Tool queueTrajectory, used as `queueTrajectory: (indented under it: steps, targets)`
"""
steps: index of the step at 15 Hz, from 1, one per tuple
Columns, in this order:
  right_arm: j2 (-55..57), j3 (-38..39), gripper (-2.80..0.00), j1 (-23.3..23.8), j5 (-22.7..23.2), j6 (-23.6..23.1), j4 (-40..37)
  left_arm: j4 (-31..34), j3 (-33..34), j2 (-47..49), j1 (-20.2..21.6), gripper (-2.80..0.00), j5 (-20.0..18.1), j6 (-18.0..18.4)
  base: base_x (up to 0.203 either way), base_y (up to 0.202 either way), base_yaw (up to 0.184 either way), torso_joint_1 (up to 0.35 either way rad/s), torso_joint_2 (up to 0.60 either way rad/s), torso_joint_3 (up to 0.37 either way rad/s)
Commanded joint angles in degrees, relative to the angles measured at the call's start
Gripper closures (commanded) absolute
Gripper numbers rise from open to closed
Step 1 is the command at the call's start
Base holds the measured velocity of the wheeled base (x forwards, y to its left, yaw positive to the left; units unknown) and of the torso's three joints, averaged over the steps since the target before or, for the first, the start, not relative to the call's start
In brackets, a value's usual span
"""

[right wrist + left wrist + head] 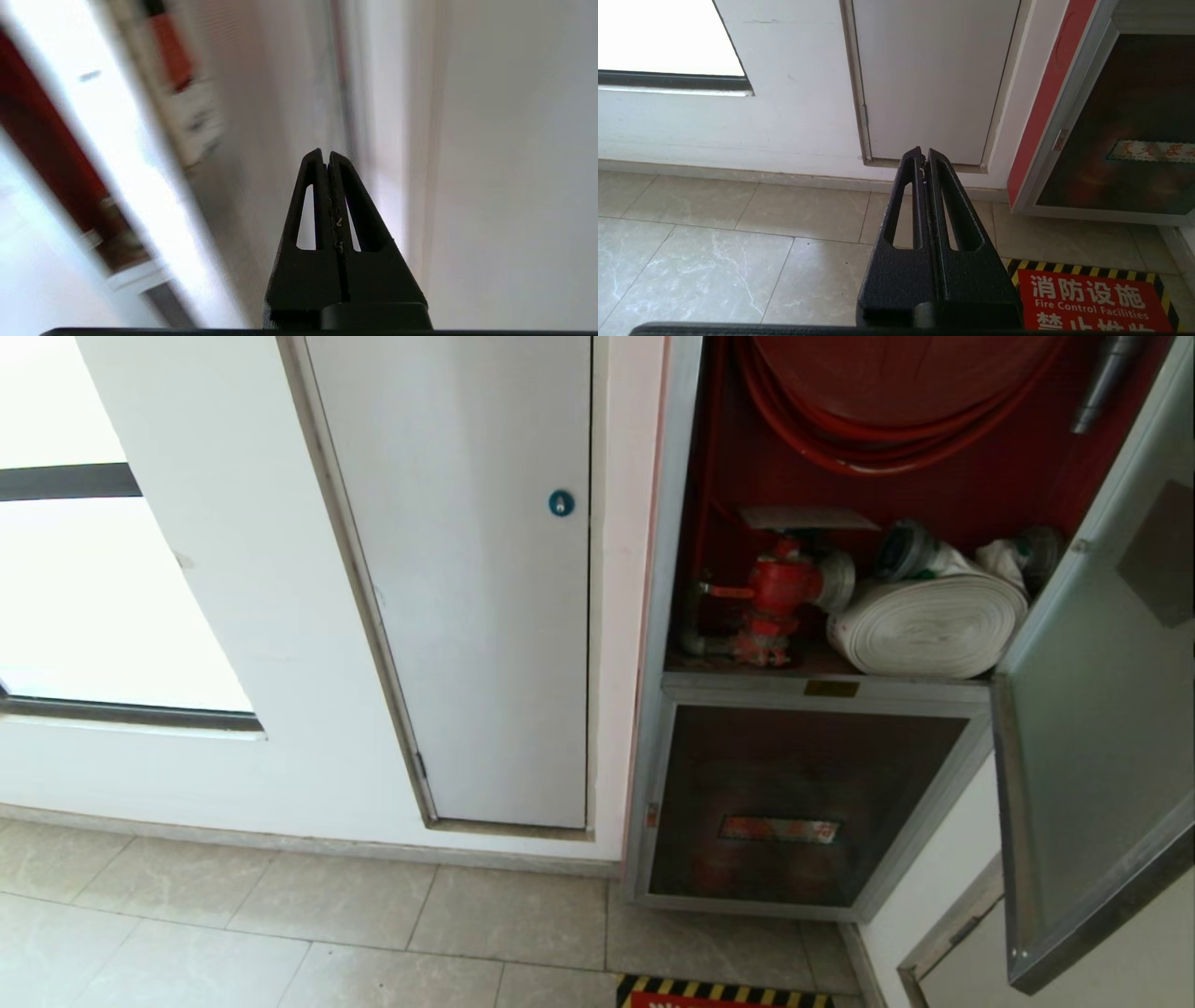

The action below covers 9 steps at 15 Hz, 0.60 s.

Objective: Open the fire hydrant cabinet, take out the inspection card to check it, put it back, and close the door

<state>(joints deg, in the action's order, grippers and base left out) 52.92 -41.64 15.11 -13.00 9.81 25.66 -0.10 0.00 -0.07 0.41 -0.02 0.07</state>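
Note:
In the head view the fire hydrant cabinet (674, 523) stands open, red inside, with a red hose reel (896, 392), a red valve (780, 588) and a white rolled hose (929, 625). A thin pale sheet (808, 517), apparently the inspection card, lies flat above the valve. The door (1092, 728) is swung out at the right. Neither arm shows in the head view. My right gripper (327, 156) is shut and empty, facing blurred pale surfaces with a red strip (46, 140) to one side. My left gripper (924, 158) is shut and empty, parked low over the floor tiles.
A white panel with a round blue lock (560, 503) is set in the wall left of the cabinet. Below the open compartment sits a smaller glass panel with a red label (780, 829). A red floor sign with a striped border (1087, 303) lies before the cabinet. A window (93, 597) is far left.

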Motion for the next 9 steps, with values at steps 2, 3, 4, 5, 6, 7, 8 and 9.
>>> queueTrajectory:
  steps: [2,3,4,5,6,7,8,9]
  targets:
    - [0.6,0.1,0.0,-4.4,4.0,0.1,0.0,0.0,0.1,0.1,0.0,0.0,0.0,0.0,0.0,0.0,0.0,0.0,0.0,0.0]
    - [1.2,0.0,0.0,-5.0,5.1,0.2,0.1,0.0,0.1,0.1,0.1,0.0,0.0,0.0,0.0,0.0,0.0,0.0,0.0,0.0]
    - [2.1,0.0,0.0,-5.6,6.0,0.2,0.2,0.0,0.1,0.1,0.1,0.0,0.0,0.0,0.0,0.0,0.0,0.0,0.0,0.0]
    - [2.9,0.0,0.0,-6.4,6.8,0.3,0.3,0.0,0.1,0.1,0.0,0.0,0.0,0.0,0.0,0.0,0.0,0.0,0.0,0.0]
    - [3.5,-0.1,0.0,-7.0,8.0,0.3,0.4,0.0,0.1,0.1,0.0,0.0,0.0,0.0,0.0,0.0,0.0,0.0,0.0,0.0]
    - [3.9,-0.2,0.0,-7.3,9.2,0.4,0.7,0.0,0.1,0.1,0.0,0.0,0.0,0.0,0.0,0.0,0.0,0.0,0.0,0.0]
    - [4.1,-0.2,0.0,-7.5,10.8,0.5,1.4,0.0,0.1,0.1,0.0,0.0,0.0,0.0,0.0,0.0,0.0,0.0,0.0,0.0]
    - [4.6,-0.3,0.0,-7.7,12.6,1.2,1.9,0.0,0.1,0.1,0.0,0.0,0.0,0.0,0.0,0.0,0.0,0.0,0.0,0.0]
